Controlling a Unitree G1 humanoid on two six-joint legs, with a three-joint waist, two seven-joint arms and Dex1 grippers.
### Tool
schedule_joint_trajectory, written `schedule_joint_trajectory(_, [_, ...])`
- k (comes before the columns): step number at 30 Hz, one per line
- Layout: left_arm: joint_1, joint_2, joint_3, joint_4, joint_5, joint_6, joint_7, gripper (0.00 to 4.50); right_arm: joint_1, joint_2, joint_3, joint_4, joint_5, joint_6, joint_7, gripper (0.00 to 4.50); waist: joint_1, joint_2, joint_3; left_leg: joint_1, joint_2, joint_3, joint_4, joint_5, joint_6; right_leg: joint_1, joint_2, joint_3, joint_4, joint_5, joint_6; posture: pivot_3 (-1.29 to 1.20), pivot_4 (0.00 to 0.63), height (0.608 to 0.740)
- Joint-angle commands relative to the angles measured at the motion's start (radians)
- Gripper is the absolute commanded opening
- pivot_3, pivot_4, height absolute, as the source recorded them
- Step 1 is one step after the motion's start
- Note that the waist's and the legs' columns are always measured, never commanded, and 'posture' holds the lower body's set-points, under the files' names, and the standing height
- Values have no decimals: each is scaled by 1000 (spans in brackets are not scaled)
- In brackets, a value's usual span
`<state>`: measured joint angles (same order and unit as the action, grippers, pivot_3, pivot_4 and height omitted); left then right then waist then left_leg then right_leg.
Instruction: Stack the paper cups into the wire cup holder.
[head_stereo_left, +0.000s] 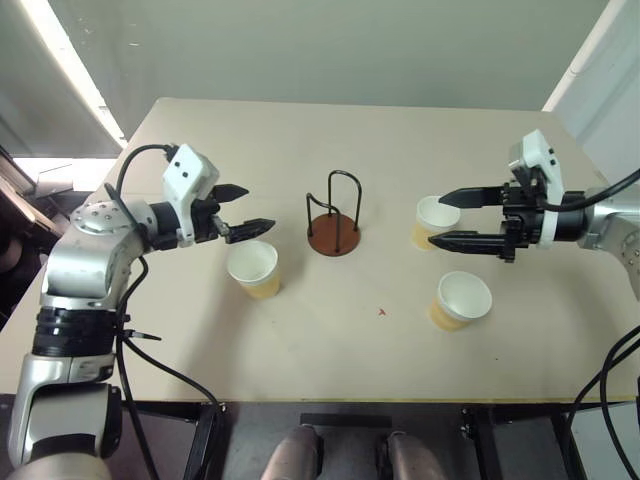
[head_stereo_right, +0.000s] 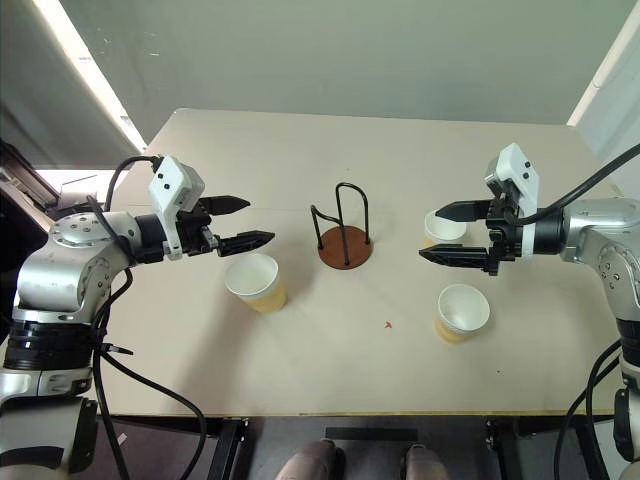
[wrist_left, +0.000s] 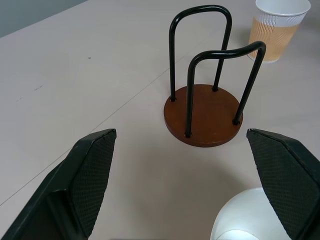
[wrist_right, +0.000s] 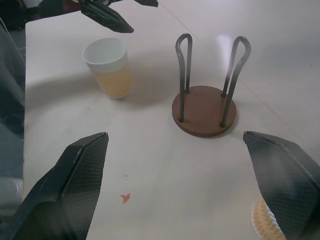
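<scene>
Left eye view: wire cup holder (head_stereo_left: 334, 236) is sitting mid-frame on bench (head_stereo_left: 330, 330), w/ no cup in it. Three paper cups are standing upright: lower left (head_stereo_left: 254, 269), right (head_stereo_left: 431, 221), lower right (head_stereo_left: 460, 300). Left tool (head_stereo_left: 246, 210) & right tool (head_stereo_left: 450, 218) are hovering wide open, gripping nothing.

Beige table (head_stereo_left: 330, 130), wire cup holder (head_stereo_left: 333, 236) mid-table, three upright paper cups (head_stereo_left: 254, 269) around it

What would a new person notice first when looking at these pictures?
The wire cup holder stands empty at the table's middle, with three paper cups upright around it: one to its left, two to its right. Both grippers, left and right, hover open above the table, pointing inward.
</scene>
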<state>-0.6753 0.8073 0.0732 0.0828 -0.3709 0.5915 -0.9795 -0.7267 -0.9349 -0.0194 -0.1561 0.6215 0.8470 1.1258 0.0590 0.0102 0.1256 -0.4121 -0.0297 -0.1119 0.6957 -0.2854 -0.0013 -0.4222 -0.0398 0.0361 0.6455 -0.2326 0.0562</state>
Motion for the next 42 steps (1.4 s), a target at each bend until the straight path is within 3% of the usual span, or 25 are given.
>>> schedule_joint_trajectory(1, [-7,11,31,-33,-18,-3,-3,4500,-22,-22,-14,-15,-11,-10,3,4484,0,0,0,0,0,0,0,0,0,0,0,0,0,0,0,0,150,740])
schedule_joint_trajectory(20, [-127,-74,-68,134,39,-88,-54,4500,36,-59,-72,-92,16,55,-62,4484,1,0,0,0,0,0,0,0,0,0,0,0,0,0,0,0,150,740])
schedule_joint_trajectory(32, [-273,-173,-171,388,153,-251,-107,4500,58,-77,-126,-170,76,136,-113,4484,2,0,0,0,0,0,0,0,0,0,0,0,0,0,1,0,150,740])
schedule_joint_trajectory(42, [-369,-285,-176,603,227,-372,-67,4500,84,-97,-169,-205,107,162,-150,4484,4,0,0,-2,0,-1,1,0,0,0,-1,-1,-1,1,1,0,150,740])
